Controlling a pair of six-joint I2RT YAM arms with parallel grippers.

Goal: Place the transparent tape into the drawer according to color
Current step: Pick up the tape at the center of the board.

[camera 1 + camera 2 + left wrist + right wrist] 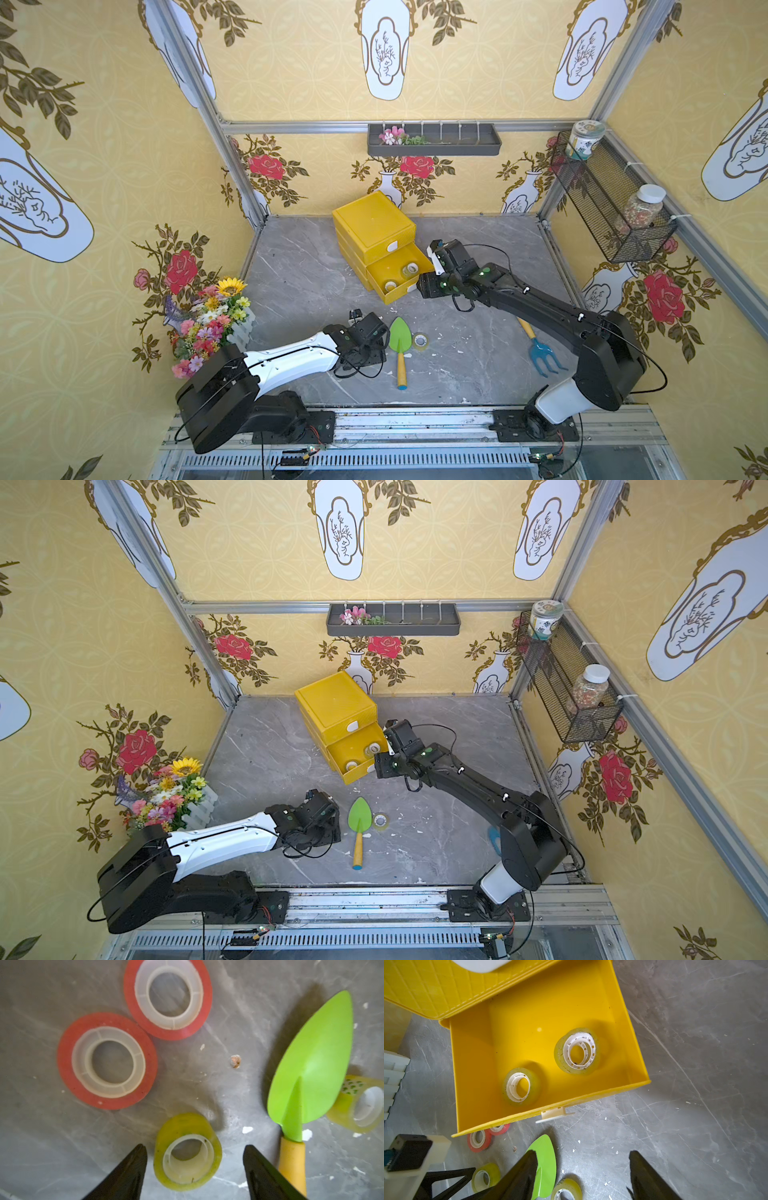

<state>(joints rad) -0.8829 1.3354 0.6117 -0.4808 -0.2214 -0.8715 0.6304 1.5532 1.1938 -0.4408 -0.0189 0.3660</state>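
- Two black fingers of the left gripper (193,1145) stand part-way apart astride a yellowish roll (182,1124) of transparent tape lying flat on the table (41,1136). A gap shows on either side, so nothing is pinched yet.
- This roll looks light, stiff across its pale core, and glossy, so probably slippery on the wound face. Squeezing across the outer rim, low and centred, seems the safest hold, since an off-centre pinch could squirt it out.
- Just beyond it lie the nearer red roll (68,1068) and the farther red roll (205,997), both flat and almost touching.
- In a top view, the green trowel (400,336) lies at 3 o'clock from that gripper, with a second yellowish roll (420,341) just past its blade.
- At 1 o'clock the open drawer (397,294) of the yellow cabinet (374,224) holds a bigger stored roll (560,1057) and a smaller stored roll (536,1084), both yellowish.
- The right gripper (582,1153) hovers at the drawer's front, fingers spread and empty.
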